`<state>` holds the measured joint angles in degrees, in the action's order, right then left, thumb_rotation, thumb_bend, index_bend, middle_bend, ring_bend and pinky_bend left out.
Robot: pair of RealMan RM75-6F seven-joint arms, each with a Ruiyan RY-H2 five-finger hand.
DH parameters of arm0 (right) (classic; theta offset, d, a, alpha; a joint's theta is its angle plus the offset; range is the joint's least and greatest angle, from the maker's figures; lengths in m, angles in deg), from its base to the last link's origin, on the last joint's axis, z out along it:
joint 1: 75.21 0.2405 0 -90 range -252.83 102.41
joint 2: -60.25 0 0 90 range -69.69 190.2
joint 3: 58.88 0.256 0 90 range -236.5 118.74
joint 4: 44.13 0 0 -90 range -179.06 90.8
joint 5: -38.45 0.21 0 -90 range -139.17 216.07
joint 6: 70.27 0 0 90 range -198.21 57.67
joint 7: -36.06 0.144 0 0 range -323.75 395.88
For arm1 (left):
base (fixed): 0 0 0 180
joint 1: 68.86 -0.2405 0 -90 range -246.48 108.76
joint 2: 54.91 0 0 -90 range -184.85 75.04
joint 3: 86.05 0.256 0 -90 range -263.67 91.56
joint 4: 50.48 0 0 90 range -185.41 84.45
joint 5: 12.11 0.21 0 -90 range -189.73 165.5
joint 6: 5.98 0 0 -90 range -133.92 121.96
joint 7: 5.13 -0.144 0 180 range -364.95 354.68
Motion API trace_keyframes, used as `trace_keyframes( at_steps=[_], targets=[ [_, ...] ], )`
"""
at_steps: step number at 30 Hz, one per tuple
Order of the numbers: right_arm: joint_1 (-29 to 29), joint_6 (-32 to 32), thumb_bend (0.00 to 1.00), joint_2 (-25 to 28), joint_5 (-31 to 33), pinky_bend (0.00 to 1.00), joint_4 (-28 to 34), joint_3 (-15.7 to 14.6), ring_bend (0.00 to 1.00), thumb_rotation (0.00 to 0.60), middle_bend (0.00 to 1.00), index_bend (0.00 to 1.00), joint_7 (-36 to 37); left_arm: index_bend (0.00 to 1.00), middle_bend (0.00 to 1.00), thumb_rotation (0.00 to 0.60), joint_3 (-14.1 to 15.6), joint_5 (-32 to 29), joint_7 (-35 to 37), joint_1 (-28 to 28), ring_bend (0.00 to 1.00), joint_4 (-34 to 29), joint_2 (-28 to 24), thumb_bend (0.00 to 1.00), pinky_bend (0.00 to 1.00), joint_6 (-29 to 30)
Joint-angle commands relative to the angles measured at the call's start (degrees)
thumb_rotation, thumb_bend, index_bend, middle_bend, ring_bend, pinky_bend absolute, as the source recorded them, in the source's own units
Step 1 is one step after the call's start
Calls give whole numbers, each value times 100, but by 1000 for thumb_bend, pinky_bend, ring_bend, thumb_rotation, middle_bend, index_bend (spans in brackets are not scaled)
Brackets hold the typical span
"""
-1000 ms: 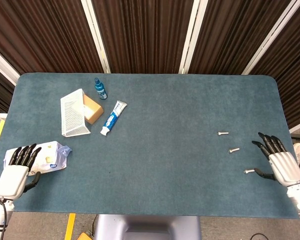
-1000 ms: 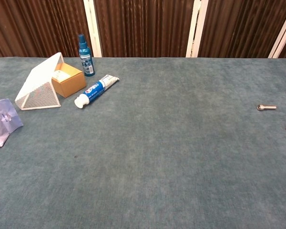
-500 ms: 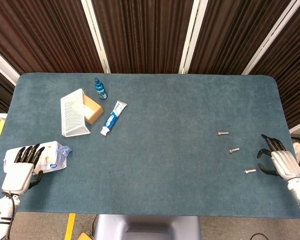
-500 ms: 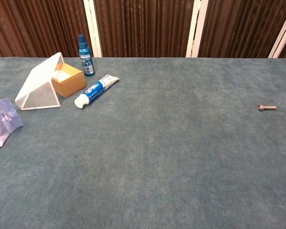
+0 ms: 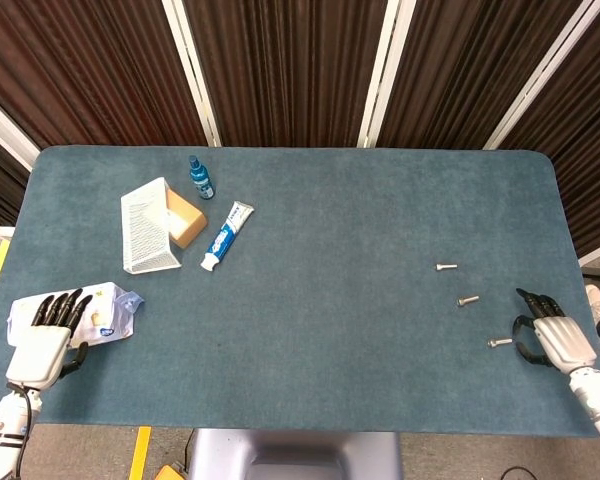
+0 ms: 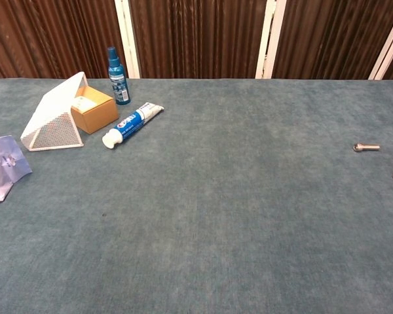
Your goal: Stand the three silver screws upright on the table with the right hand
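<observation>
Flat still: three screws [image 5: 446, 267], long axes left-right.

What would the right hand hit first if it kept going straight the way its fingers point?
Probably nothing. The right hand points toward the table's far right edge. The nearest screw lies beside its thumb, out of that line, though depth is unclear.

Far left of table [image 5: 310, 290]: bottle [image 5: 200, 177] behind box [image 5: 185, 217], rack [image 5: 145, 228] left, tube [image 5: 226, 236] right.
Near left edge: bag [image 5: 110, 305].
Right side: screws [image 5: 468, 300] lying, apart.
</observation>
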<state>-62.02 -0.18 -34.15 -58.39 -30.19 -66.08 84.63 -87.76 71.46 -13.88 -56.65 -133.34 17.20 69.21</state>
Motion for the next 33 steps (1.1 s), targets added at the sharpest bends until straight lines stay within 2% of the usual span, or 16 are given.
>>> trace_keyframes(
  at_steps=[1, 21, 33],
  targets=[
    [6, -36, 488, -26, 4, 0, -31, -14, 0, 600, 51, 599, -14, 0, 0, 600, 5, -6, -1, 7, 0, 3, 1, 478, 50, -13],
    [62, -212, 487, -159, 19, 0, -126, -87, 0, 600, 54, 559, 14, 0, 0, 600, 41, -79, -68, 41, 0, -17, 5, 477, 50, -94],
    [74, -307, 487, -188, 4, 0, -142, -135, 0, 600, 56, 579, 21, 0, 0, 600, 52, -119, -96, 53, 0, -19, 9, 477, 50, -129]
  ],
)
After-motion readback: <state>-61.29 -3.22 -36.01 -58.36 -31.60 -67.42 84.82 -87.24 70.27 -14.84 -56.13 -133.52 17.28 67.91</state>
